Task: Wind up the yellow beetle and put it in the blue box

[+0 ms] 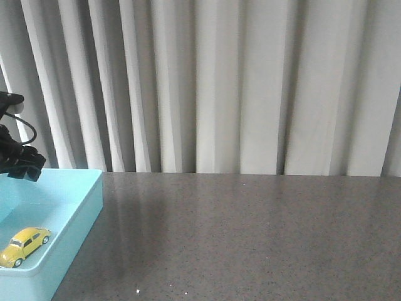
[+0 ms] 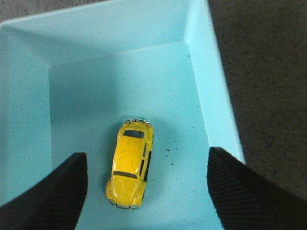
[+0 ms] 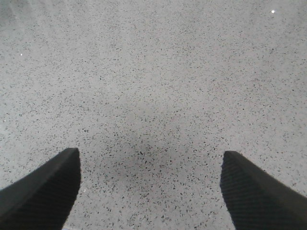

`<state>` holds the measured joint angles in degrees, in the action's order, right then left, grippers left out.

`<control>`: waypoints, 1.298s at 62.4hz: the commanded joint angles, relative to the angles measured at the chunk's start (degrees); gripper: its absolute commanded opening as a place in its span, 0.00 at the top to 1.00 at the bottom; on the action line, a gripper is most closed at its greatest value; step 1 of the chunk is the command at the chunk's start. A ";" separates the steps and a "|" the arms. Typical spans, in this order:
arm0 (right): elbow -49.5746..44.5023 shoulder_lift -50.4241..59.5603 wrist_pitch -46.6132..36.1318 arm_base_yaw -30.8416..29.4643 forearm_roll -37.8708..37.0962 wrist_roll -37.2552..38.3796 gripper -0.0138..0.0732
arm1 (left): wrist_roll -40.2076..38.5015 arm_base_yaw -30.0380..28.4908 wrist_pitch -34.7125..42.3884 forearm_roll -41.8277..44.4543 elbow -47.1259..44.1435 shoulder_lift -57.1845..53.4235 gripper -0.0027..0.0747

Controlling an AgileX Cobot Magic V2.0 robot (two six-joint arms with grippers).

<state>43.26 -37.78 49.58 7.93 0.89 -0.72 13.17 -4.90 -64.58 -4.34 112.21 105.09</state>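
Note:
The yellow beetle (image 1: 24,245) lies on the floor of the blue box (image 1: 75,222) at the front left of the table. In the left wrist view the beetle (image 2: 131,163) stands on its wheels inside the box (image 2: 211,100), near its middle. My left gripper (image 2: 146,165) is open above the box, and the beetle lies free between the two fingers, closer to the left one. Part of my left arm (image 1: 19,160) shows at the left edge of the front view. My right gripper (image 3: 151,163) is open and empty over bare table; it does not show in the front view.
The dark speckled table (image 1: 250,238) stretches to the right of the box. Pale grey curtains (image 1: 219,81) hang behind the table's far edge. Black cables hang from my left arm above the box's back corner.

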 commanded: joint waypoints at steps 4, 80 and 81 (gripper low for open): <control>1.41 0.08 -3.39 -0.21 -0.27 -0.27 0.18 | -0.95 1.95 12.77 1.40 -15.69 -16.00 0.30; 1.41 0.08 -3.39 -0.21 -0.27 -0.27 0.18 | -15.48 9.38 41.07 2.53 -90.99 -96.25 0.59; 1.41 0.08 -3.39 -0.21 -0.27 -0.27 0.18 | -15.48 9.59 41.25 2.53 -90.99 -96.25 0.61</control>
<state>43.26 -37.78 49.58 7.93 0.85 -0.72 -1.77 2.76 -28.92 -1.02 19.89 7.88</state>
